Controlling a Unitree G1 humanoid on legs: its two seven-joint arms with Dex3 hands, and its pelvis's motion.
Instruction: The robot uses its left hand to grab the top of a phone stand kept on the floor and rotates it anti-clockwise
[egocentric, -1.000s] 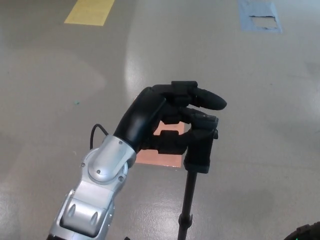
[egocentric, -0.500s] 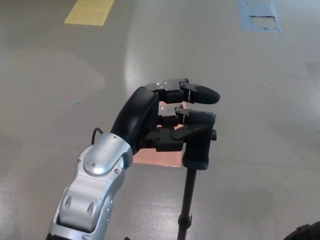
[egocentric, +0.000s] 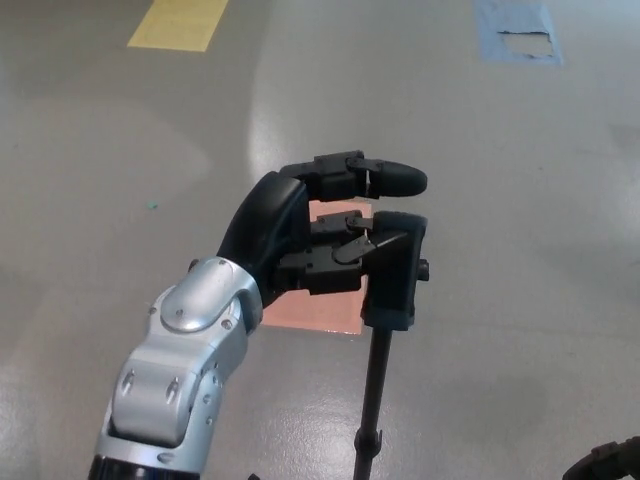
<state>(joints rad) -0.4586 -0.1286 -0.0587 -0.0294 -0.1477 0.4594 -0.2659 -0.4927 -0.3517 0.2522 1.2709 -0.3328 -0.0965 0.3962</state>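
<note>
A black phone stand stands on the grey floor, seen from above: a thin pole (egocentric: 375, 390) topped by a blocky black head (egocentric: 396, 285). My left hand (egocentric: 320, 230) reaches in from the lower left and is shut on that head. Its thumb and lower finger press against the head's left side and top. The upper finger (egocentric: 395, 180) sticks out to the right, above the head and apart from it. My silver forearm (egocentric: 185, 360) hides the floor at the lower left. My right hand shows only in part.
A pink-orange square patch (egocentric: 325, 312) lies on the floor under the hand. Yellow tape (egocentric: 180, 22) marks the far left, a blue tape frame (egocentric: 518, 30) the far right. Part of my black right hand (egocentric: 605, 462) shows at the bottom right corner.
My left hand has turned at the wrist while holding the stand's head; the forearm has swung left, and the fingers and the head have shifted slightly up and left.
</note>
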